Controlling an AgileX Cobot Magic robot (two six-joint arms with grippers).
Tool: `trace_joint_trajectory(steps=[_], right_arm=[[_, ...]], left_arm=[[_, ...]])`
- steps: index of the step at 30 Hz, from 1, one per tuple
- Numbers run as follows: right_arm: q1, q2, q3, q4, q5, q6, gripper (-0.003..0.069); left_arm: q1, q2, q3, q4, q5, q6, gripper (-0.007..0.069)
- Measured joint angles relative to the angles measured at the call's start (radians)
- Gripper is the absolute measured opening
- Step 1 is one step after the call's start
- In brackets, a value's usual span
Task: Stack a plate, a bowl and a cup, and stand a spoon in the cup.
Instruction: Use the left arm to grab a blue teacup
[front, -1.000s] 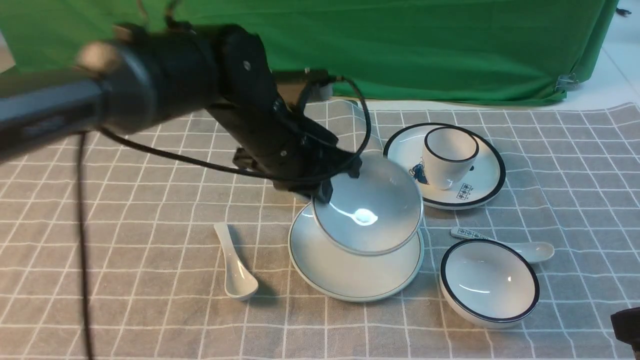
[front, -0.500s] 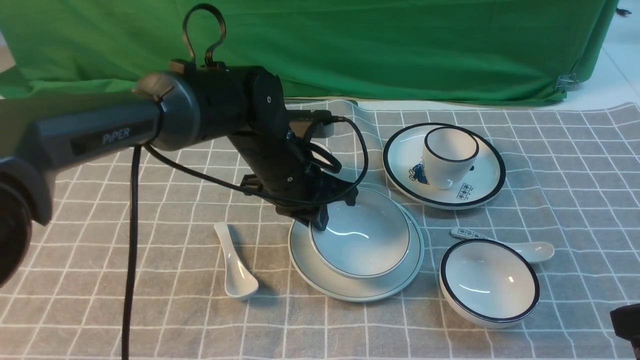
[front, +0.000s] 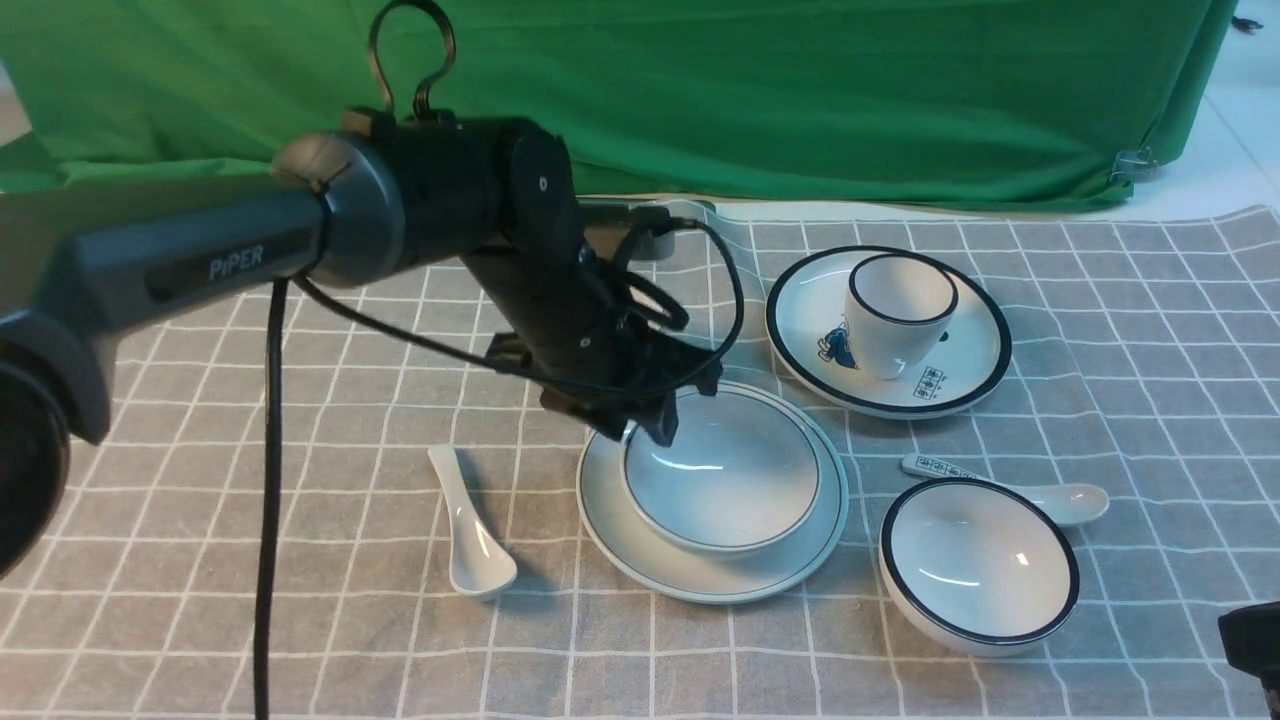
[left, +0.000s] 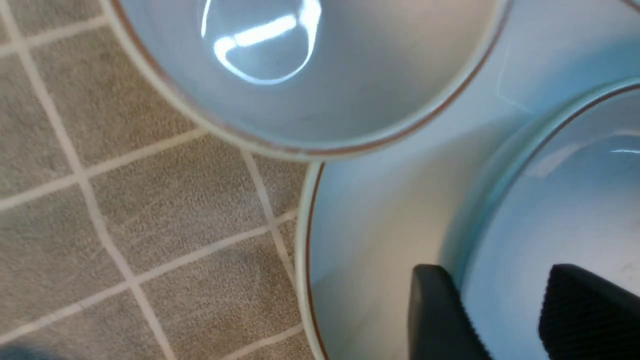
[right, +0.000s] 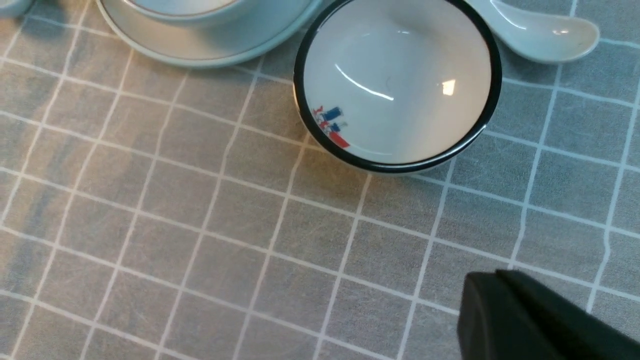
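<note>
Stacking is judged to be about halfway done: the bowl (front: 722, 478) is seated upright in the middle of the plate (front: 600, 505), at the centre of the checked cloth (front: 300, 620). The left gripper (front: 652, 428) is held low at the bowl's far-left rim, with one of its fingers (left: 435, 320) outside the wall and the other inside. The jaws are seen parted, with a gap beside the rim, so nothing is judged to be gripped. The cup (left: 310, 70) is shown only in the left wrist view, standing on the cloth just beside the plate's edge and not yet stacked; in the front view it is hidden by the arm. The spoon (front: 470, 545) is lying on the cloth to the left of the plate. The right gripper (right: 492, 305) is parked at the near right, closed and empty. Two steps are left: the cup is to be set in the bowl and the spoon stood in it.
</note>
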Motion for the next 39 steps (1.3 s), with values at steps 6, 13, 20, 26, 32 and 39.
trace_joint_trajectory(steps=[6, 13, 20, 26, 32, 39], right_arm=[[0.0, 0.0, 0.0, 0.0, 0.0, 0.0, 0.0033], [0.0, 0.0, 0.0, 0.002, 0.003, 0.0, 0.0035], [0.0, 0.0, 0.0, 0.002, 0.003, 0.0, 0.0035], [0.0, 0.0, 0.0, 0.002, 0.003, 0.0, 0.0035], [0.0, 0.0, 0.0, 0.002, -0.005, 0.0, 0.0035], [0.0, 0.0, 0.0, 0.003, -0.019, 0.0, 0.0035]], left_arm=[[0.002, -0.025, -0.161, 0.206, 0.061, -0.139, 0.0428], [0.092, 0.009, -0.247, 0.242, 0.021, -0.248, 0.0437], [0.179, 0.118, -0.261, 0.096, -0.002, -0.206, 0.0437], [0.175, 0.123, -0.261, 0.037, -0.01, -0.149, 0.0437], [0.175, 0.124, -0.261, 0.027, 0.012, -0.118, 0.0437], [0.175, 0.185, -0.263, 0.024, 0.007, -0.077, 0.0436]])
